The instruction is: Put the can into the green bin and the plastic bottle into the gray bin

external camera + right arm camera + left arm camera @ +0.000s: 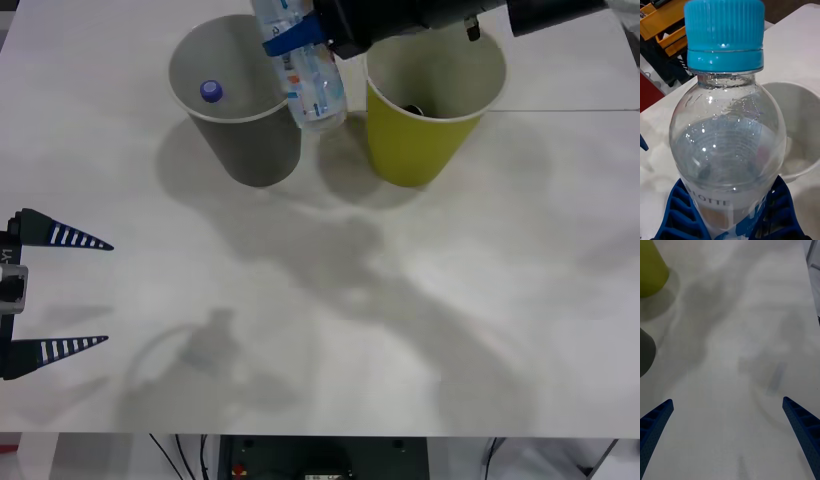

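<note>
Step in hand: the right gripper (300, 38), clamped on the plastic bottle (310, 75), should carry it toward 9 o'clock until it is over the gray bin's (245, 150) mouth before letting go.
Bottle: between the two rims, at the table's (330, 320) 12 o'clock.
Gray bin: a purple-capped bottle (211, 91) inside.
Green bin (420, 145): something dark inside, likely the can.
Left gripper (60, 290): spread wide, empty, at 9 o'clock.

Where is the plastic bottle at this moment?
In the front view, the plastic bottle hangs in the right gripper at the table's far side, between the gray bin and the green bin.
</note>
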Action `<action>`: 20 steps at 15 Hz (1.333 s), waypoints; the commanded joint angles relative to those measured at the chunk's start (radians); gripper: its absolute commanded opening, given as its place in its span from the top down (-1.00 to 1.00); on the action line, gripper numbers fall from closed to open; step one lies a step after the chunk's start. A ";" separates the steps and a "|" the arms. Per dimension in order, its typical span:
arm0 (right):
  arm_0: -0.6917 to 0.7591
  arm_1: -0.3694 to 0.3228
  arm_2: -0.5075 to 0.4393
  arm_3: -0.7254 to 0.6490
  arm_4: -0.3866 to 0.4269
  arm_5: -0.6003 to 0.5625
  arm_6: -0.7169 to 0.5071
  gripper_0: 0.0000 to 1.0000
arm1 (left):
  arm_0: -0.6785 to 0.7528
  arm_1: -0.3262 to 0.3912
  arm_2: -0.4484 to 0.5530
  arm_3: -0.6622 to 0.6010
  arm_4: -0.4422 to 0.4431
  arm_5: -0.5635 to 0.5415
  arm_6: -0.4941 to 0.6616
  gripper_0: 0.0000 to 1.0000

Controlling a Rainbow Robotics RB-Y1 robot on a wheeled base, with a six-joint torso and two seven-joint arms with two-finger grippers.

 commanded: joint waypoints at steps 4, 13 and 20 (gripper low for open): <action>-0.218 0.163 0.173 0.361 0.008 0.157 0.042 1.00 | 0.000 0.000 0.000 0.000 0.000 0.000 0.000 -1.00; -0.385 0.276 0.270 0.628 0.005 0.176 0.124 0.74 | 0.000 0.000 0.000 0.000 0.000 0.000 0.000 -1.00; -0.383 0.264 0.270 0.626 -0.085 0.157 0.235 -1.00 | 0.000 0.000 0.000 0.000 0.000 0.000 0.000 -1.00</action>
